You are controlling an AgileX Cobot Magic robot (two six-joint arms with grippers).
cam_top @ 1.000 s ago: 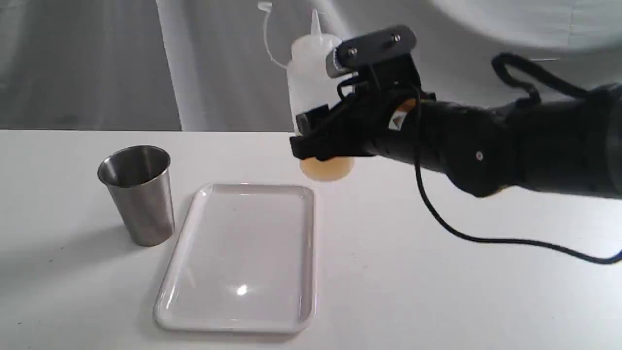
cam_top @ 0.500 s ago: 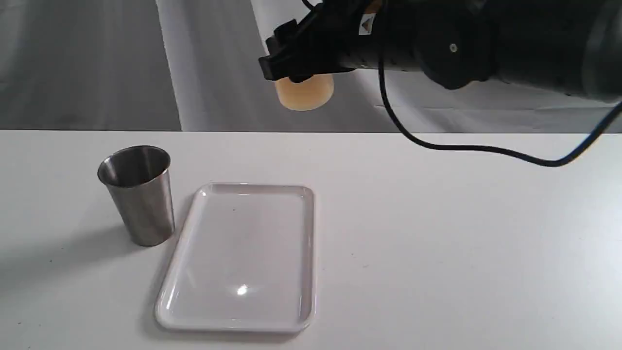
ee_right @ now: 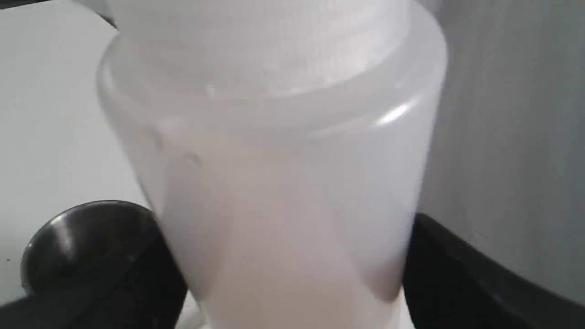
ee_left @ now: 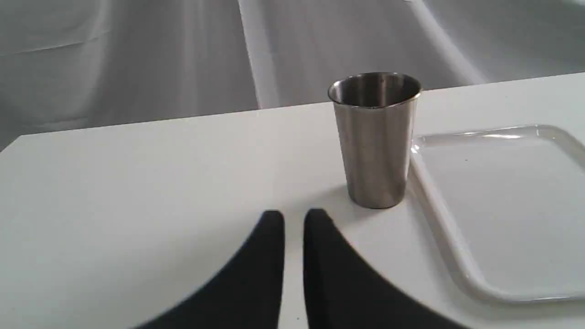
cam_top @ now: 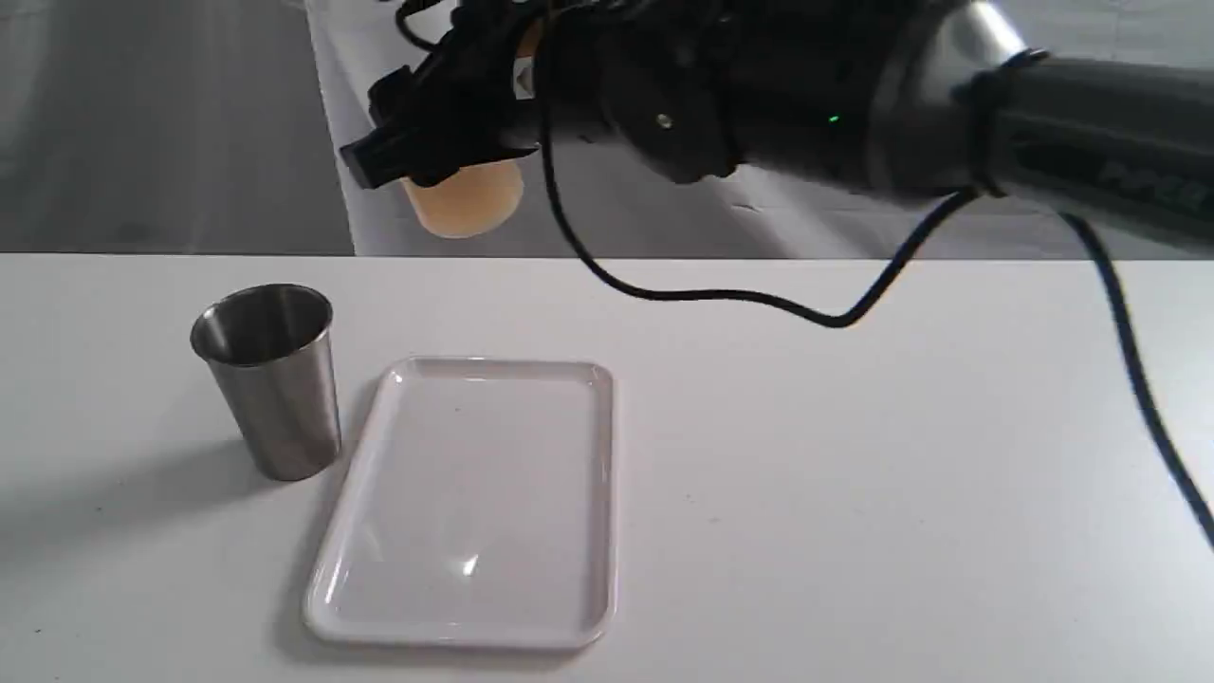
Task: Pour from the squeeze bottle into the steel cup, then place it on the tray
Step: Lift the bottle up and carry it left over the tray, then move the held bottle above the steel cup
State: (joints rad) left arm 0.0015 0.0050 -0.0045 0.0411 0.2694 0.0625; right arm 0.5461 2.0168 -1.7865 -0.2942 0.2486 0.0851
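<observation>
The right gripper (cam_top: 417,169) has swung left, clamped around the squeeze bottle (cam_top: 465,201), aloft at two o'clock from the steel cup (cam_top: 273,389), twelve o'clock of the tray (cam_top: 455,634); the left gripper (ee_left: 294,224) sits closed, empty

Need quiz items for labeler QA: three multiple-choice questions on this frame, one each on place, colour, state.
1. The cup stands: A on the table beside the tray; B on the tray; C on the floor.
2. The liquid in the bottle is: A green; B amber-orange; C blue.
3. The bottle is: A lying on the table; B standing on the tray; C held aloft by the right fingers.
Answers: 1 A, its base rests on bare tabletop next to the tray's rim. 2 B, orange shows through the bottle's lower end. 3 C, black fingers clamp it above the table.
</observation>
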